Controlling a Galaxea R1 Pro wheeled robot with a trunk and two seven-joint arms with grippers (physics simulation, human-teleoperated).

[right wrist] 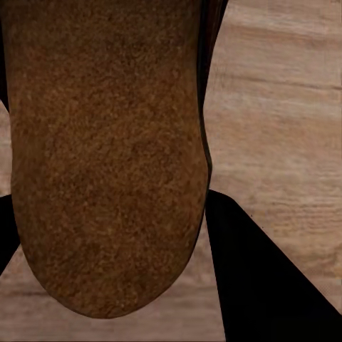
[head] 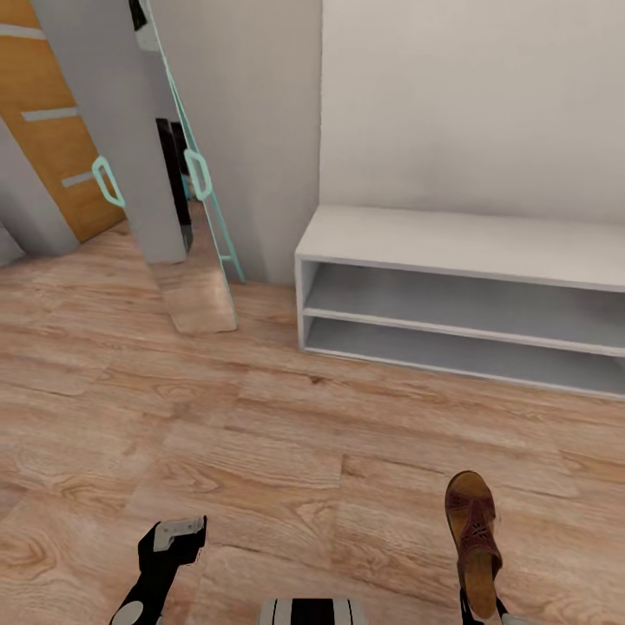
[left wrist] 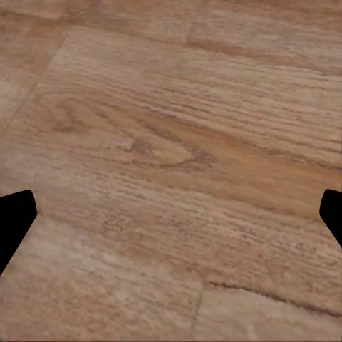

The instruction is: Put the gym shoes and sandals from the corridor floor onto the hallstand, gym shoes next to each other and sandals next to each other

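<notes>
The corridor floor [head: 260,434], light wood planks with heavy grain, takes up most of what I see from the head camera. Against the pale wall ahead and to my right stands the hallstand [head: 451,239], its low grey-white top and two open tiers all bare. To the left of it a tall mirror [head: 195,252] with a mint frame leans at the wall corner, and beyond that is an orange-brown door [head: 48,113].

My right arm holds one sandal [head: 473,529] above the floor, well short of the hallstand, toe pointing toward it, brown woven upper and tan footbed facing up. In the right wrist camera its rough brown sole [right wrist: 107,157] sits between the dark fingers, so my right claw [right wrist: 107,235] is clamped on the sandal near its heel.

My left claw [left wrist: 171,214] hovers over bare planks; its black fingertips [left wrist: 14,217] show at opposite edges of the left wrist picture, spread wide with nothing between them.
</notes>
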